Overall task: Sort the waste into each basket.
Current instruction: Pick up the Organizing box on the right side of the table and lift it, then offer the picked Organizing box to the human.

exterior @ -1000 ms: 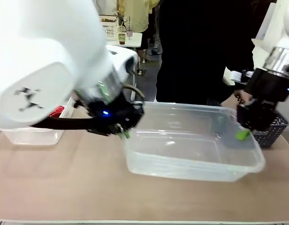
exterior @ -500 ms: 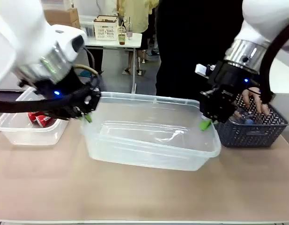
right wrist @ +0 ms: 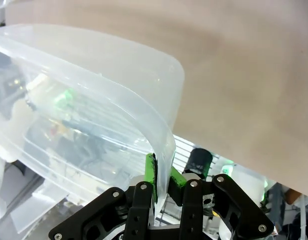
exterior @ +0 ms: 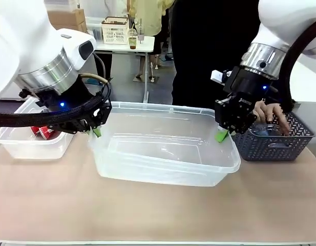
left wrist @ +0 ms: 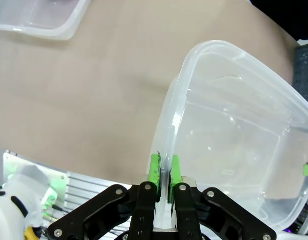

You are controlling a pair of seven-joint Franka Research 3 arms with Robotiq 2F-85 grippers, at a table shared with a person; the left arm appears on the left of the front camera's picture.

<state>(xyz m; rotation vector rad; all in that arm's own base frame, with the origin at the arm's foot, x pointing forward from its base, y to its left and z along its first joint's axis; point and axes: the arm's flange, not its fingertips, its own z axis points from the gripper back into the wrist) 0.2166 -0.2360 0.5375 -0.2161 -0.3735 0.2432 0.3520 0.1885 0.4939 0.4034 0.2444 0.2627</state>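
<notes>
Above the table (exterior: 158, 215), the big tub (exterior: 158, 171) is held up at centre, empty. The small tub (exterior: 24, 148) is at 9 o'clock, the grey basket (exterior: 273, 148) at 3. The left gripper (exterior: 96, 132) pinches the big tub's 9 o'clock rim and the right gripper (exterior: 222, 136) its 3 o'clock rim, probably to keep it level. The small tub holds red cans (exterior: 42, 131); a hand (exterior: 268, 110) digs in the basket

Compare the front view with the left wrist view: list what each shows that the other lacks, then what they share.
Front view: a person's hand in the dark basket, and red cans in the small tub. Left wrist view: green pads of the left tool, close up, either side of the wall of the big tub, and a metal rail at the edge of the table. Shared: the big tub, the left tool shut on its rim, the small tub, the table.
</notes>
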